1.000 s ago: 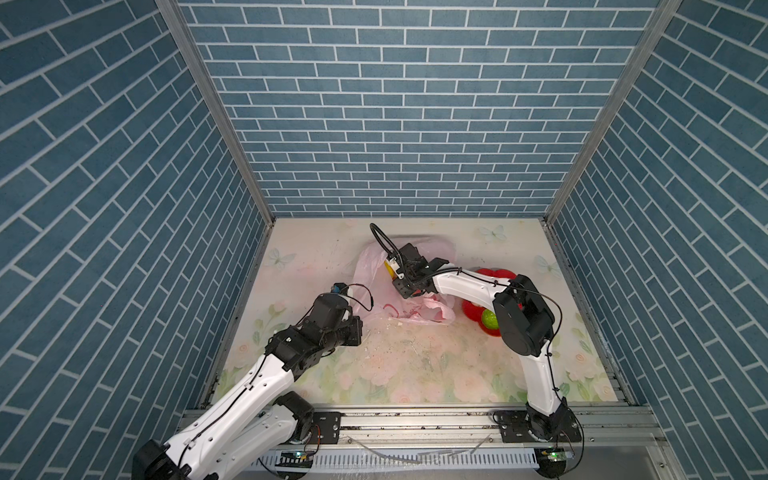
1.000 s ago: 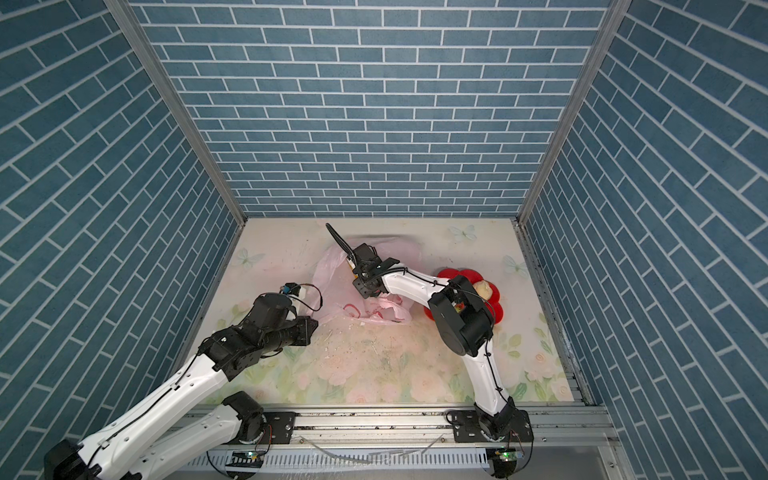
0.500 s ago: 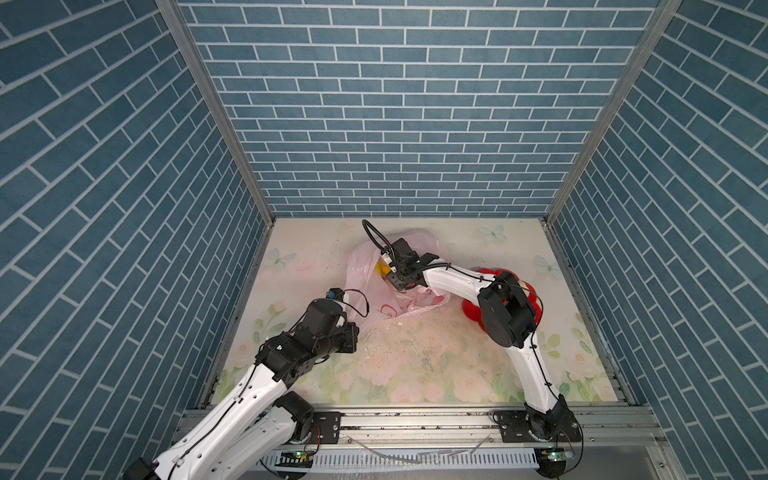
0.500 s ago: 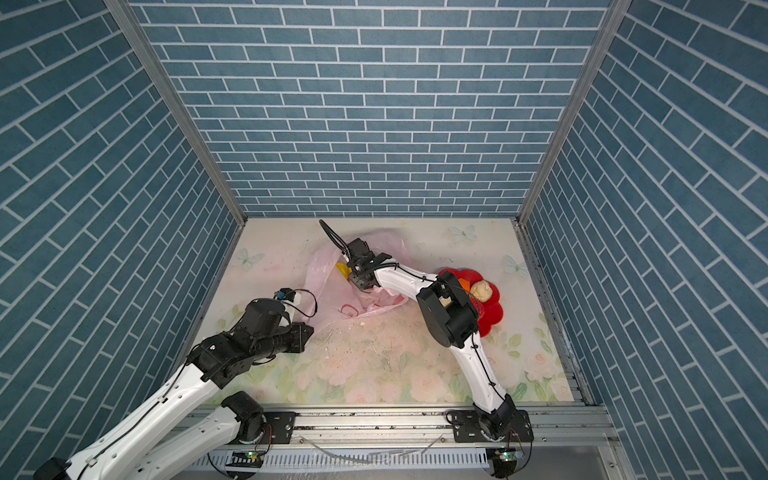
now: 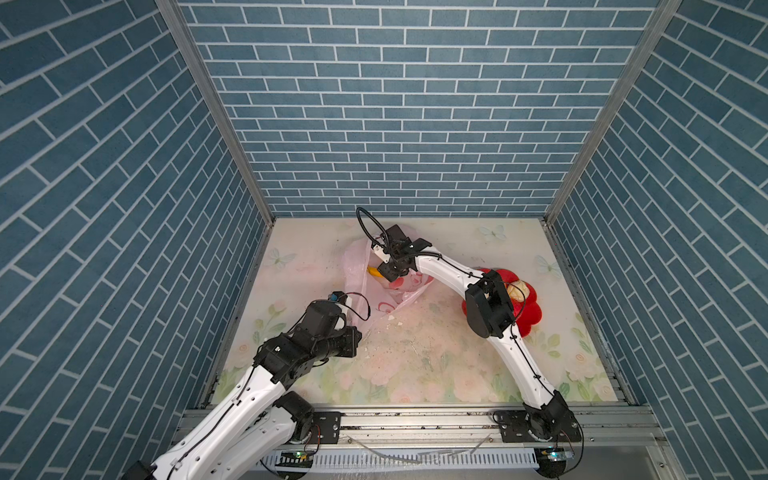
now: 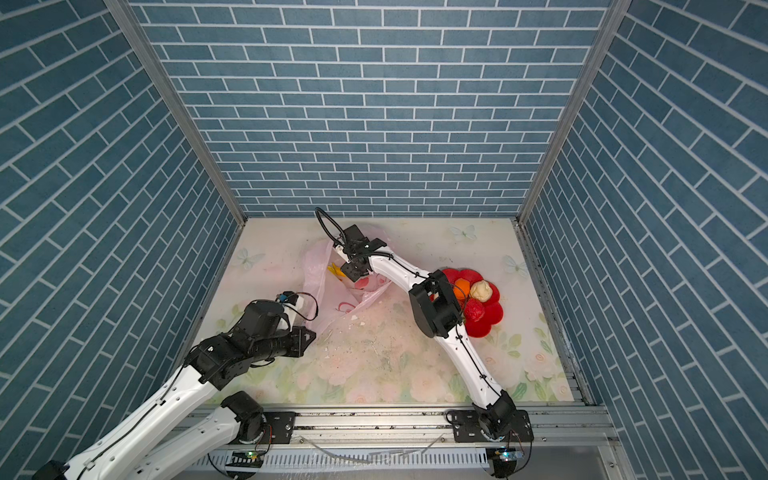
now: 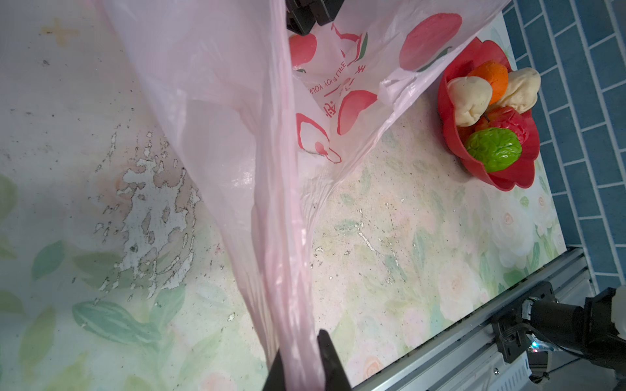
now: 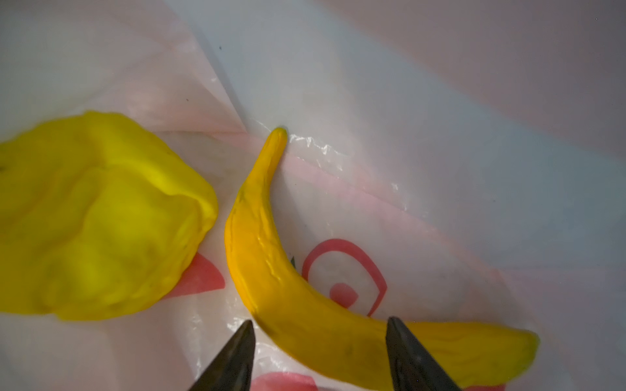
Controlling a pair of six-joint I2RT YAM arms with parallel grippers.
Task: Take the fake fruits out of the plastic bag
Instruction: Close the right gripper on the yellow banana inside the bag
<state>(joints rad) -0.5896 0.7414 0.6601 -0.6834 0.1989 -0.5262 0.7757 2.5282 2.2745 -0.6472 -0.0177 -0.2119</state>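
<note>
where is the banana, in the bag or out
Inside: in the right wrist view the banana lies on printed film of the plastic bag, which surrounds it.

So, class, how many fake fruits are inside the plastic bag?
2: the banana lies between the open right fingers; a lumpy yellow fruit sits beside it. Folds may hide more.

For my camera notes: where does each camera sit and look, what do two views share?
Top views: high in front, looking down on the table; left arm and right arm show.
Left wrist: behind the left gripper, shut on the plastic bag.
Right wrist: inside the bag, over the banana; open right gripper shows.
Shared: left wrist and top views show the red plate.
</note>
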